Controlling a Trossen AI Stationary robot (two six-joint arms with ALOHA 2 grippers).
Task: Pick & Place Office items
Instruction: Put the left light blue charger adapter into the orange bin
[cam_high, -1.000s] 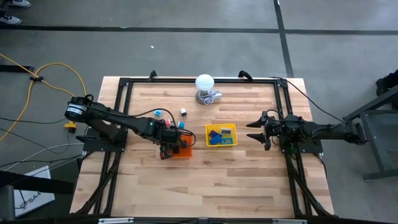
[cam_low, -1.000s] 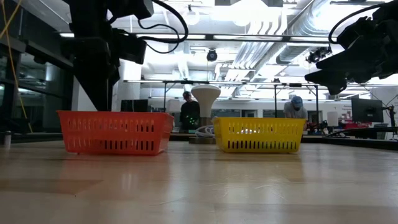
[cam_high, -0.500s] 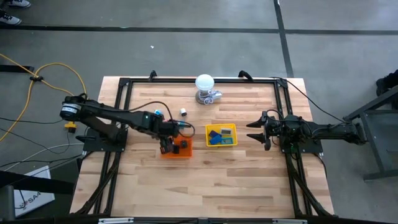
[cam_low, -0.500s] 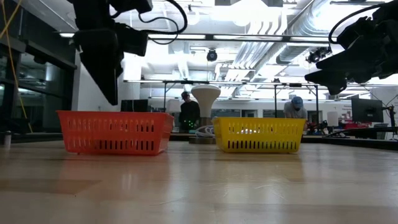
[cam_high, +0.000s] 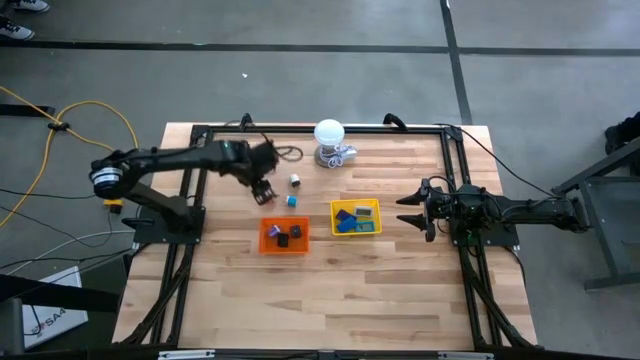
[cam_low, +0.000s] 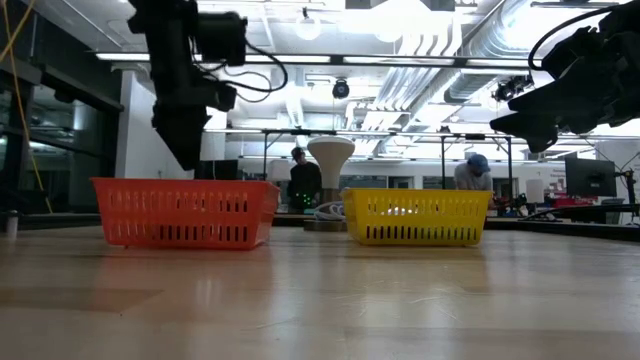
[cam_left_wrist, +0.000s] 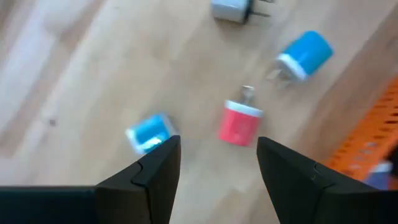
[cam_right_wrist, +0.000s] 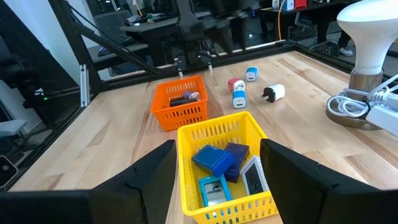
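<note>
My left gripper (cam_high: 266, 192) hangs open above the loose office items beyond the orange tray (cam_high: 284, 237). In the left wrist view, my left gripper (cam_left_wrist: 217, 146) shows a red piece (cam_left_wrist: 239, 123) between its fingers. A blue piece (cam_left_wrist: 148, 132) lies by one finger, and another blue piece (cam_left_wrist: 305, 53) and a grey piece (cam_left_wrist: 230, 9) lie farther off. All of them lie flat on the wood. The orange tray holds small black and purple bits. My right gripper (cam_high: 410, 214) waits open beside the yellow tray (cam_high: 356, 216), which holds flat blue and grey blocks (cam_right_wrist: 214, 160).
A white ball lamp on a metallic base (cam_high: 329, 135) stands with its coiled cable near the far edge. A black frame (cam_high: 200, 135) runs around the tabletop. Bare wood fills the near half of the table. People (cam_low: 305, 180) stand in the room beyond the table.
My left gripper has risen out of the orange tray and swung toward the far edge and slightly left. It now hangs over the loose pieces. The right arm has kept still.
</note>
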